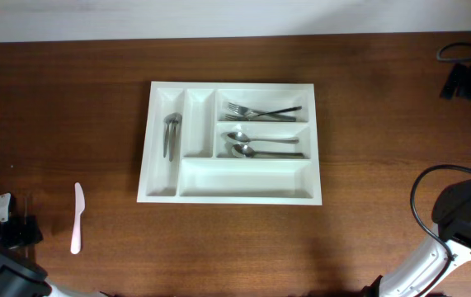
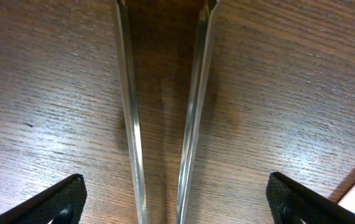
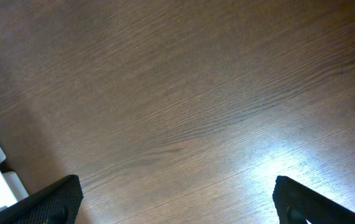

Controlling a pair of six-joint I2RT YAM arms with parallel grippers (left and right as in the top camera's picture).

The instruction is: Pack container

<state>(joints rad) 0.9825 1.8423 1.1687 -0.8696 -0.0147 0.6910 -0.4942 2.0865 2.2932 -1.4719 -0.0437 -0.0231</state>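
overhead view of a dark brown wooden table [image 1: 70, 99] with a large white rectangular plastic cutlery tray [image 1: 243, 177] of five compartments lying flat at its centre, well apart from both arms. silver metal forks [image 1: 260, 110] lie in the top right compartment, silver metal spoons [image 1: 256, 144] in the one below, and grey metal utensils [image 1: 171, 136] of unclear kind in the far left narrow slot; the second narrow slot and the long bottom compartment are bare. a pale pink plastic knife [image 1: 77, 217] lies on the wood to the left of the tray, near the left arm. the left gripper [image 2: 174, 186] hovers low over the wood with its fingers spread wide and clamping nothing; two thin shiny metal strips [image 2: 130, 124] run between them without touching either, and what they are cannot be told. the right gripper [image 3: 177, 190] is likewise spread wide and empty, over bare wood. the packing looks mostly done, with the shiny metal between the left fingers the likely next piece. to do it well, the left arm should centre over the metal, turn its fingers across the narrow width, reach right down to the wood since the piece lies flat and thin, close gently, then lower it lengthwise into a bare compartment
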